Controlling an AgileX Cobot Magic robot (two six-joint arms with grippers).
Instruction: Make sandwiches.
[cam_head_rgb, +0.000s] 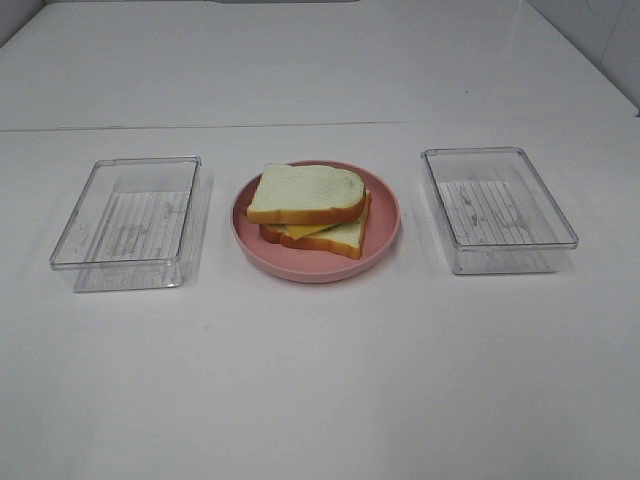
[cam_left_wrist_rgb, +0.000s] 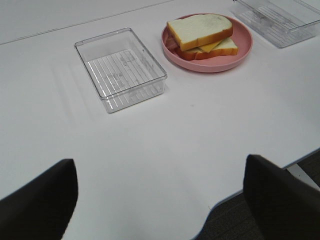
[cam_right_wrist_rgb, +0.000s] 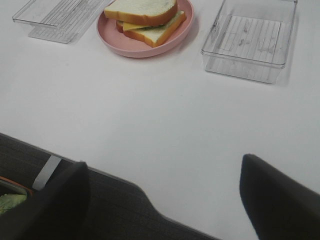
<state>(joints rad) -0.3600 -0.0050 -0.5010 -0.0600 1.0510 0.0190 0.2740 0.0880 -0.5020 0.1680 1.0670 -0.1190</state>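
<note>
The sandwich (cam_head_rgb: 310, 208) is two white bread slices with orange-brown crust stacked askew, with yellow cheese showing between them. It lies on the round pink plate (cam_head_rgb: 383, 235) at the table's middle. It also shows in the left wrist view (cam_left_wrist_rgb: 200, 30) and the right wrist view (cam_right_wrist_rgb: 145, 15). No lettuce or bacon is clearly visible. Neither arm shows in the exterior high view. My left gripper (cam_left_wrist_rgb: 160, 200) is open and empty, near the table's front edge, far from the plate. My right gripper (cam_right_wrist_rgb: 162, 200) is open and empty, over the front edge.
An empty clear plastic tray (cam_head_rgb: 130, 222) stands left of the plate, and another (cam_head_rgb: 497, 208) stands right of it. The table's front edge (cam_right_wrist_rgb: 125, 182) borders dark floor. Something green sits in a container (cam_right_wrist_rgb: 10, 200) below the edge.
</note>
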